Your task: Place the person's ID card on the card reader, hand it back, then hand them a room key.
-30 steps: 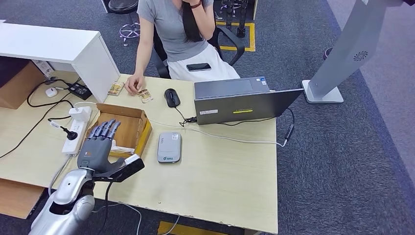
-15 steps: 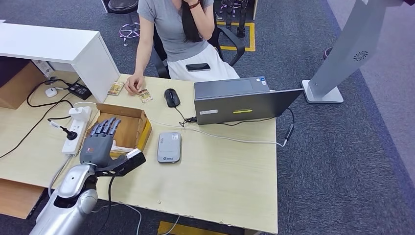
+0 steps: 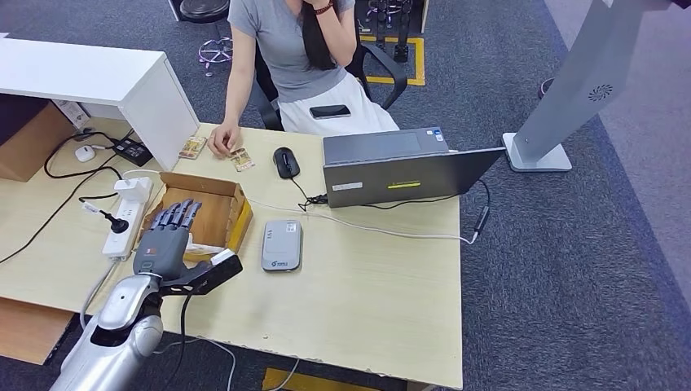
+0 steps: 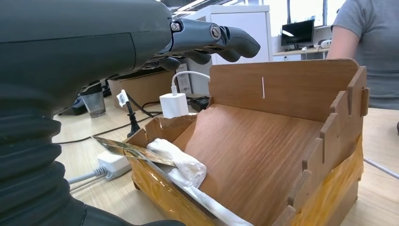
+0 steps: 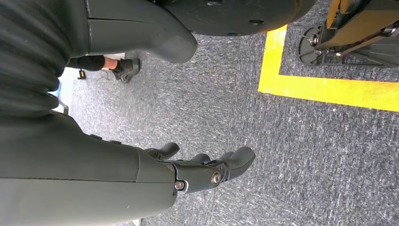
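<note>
Right now the robot's left hand (image 3: 165, 239) hovers empty, fingers extended, over the shallow brown wooden box (image 3: 213, 213), the grey rectangular card reader (image 3: 282, 244) beside that box bare, so everything seems left to do.

Matt plywood box (image 3: 213, 213) on smooth wood-laminate table (image 3: 367, 285)

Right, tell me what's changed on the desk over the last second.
The left hand has drawn back slightly toward the robot and sunk a little over the near end of the wooden box, fingers spread, holding nothing. The card reader, the cards by the person's hand, the mouse and the laptop stayed put.
</note>
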